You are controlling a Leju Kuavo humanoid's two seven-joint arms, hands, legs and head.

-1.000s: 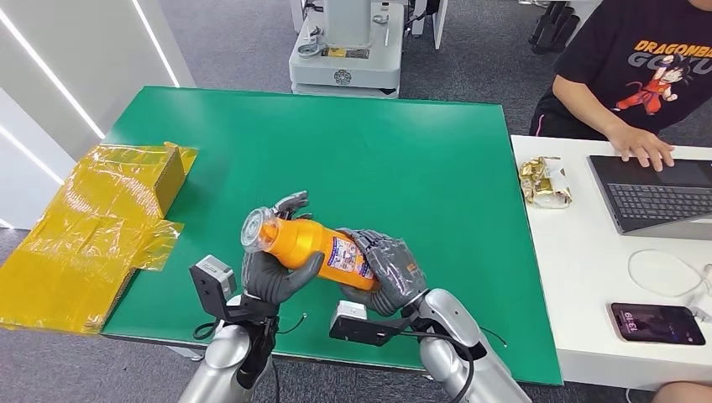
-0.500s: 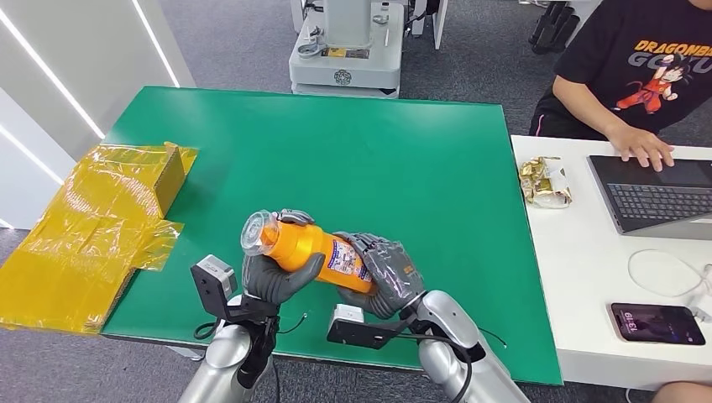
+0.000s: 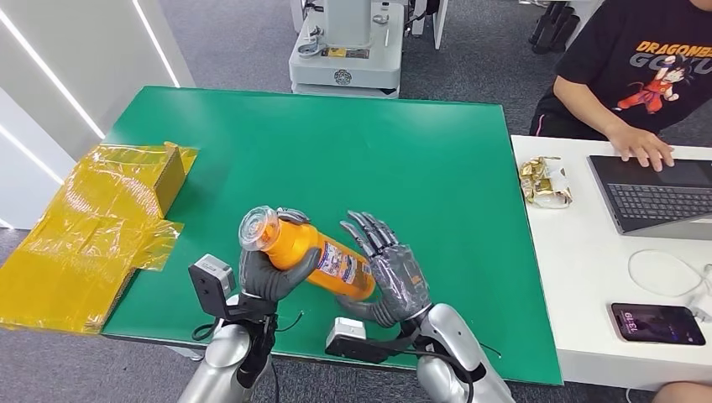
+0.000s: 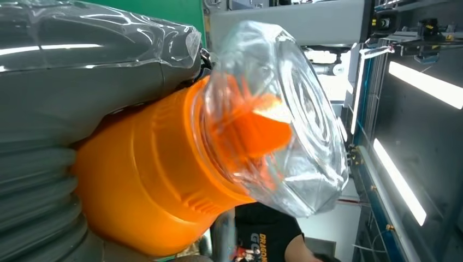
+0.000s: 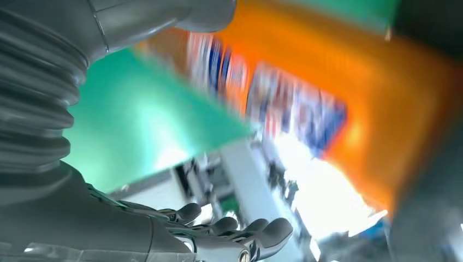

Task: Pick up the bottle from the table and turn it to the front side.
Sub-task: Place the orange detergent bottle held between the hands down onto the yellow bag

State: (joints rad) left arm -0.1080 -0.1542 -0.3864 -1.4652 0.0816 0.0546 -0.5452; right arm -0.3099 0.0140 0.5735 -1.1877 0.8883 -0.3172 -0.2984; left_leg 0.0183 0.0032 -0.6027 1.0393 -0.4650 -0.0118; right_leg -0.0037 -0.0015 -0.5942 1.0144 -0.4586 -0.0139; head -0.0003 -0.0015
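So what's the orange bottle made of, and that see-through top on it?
The orange bottle looks like smooth, slightly glossy plastic: it has moulded ridges near the neck and soft highlights. Its see-through cap looks like clear hard plastic, shiny with reflections, the orange spout visible through it. Glass seems unlikely, but I can't be sure.

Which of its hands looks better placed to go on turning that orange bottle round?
Probably the left hand. It grips the orange bottle near its clear cap, holding it above the green table. The right hand has its fingers spread beside the bottle's base, gripping nothing.
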